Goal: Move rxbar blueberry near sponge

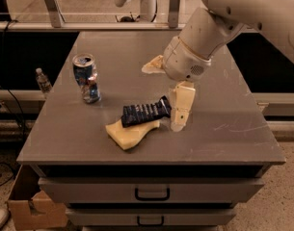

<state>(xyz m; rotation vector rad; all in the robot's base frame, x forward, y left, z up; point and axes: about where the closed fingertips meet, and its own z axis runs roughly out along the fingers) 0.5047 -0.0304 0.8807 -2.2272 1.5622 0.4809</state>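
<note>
The rxbar blueberry (pixel 145 112), a dark flat bar, lies on the grey table with its left part resting on the back edge of the pale yellow sponge (pixel 128 133). My gripper (pixel 162 98) hangs over the bar's right end, open. One cream finger (pixel 181 106) points down to the table just right of the bar. The other finger (pixel 153 66) is spread away behind. The bar is not pinched between them.
A crushed blue-silver can (pixel 86 78) stands on the table's left side. The table top (pixel 223 129) has drawers below its front edge. A cardboard box (pixel 31 203) sits on the floor at the lower left. A small bottle (pixel 42 81) stands beyond the table's left edge.
</note>
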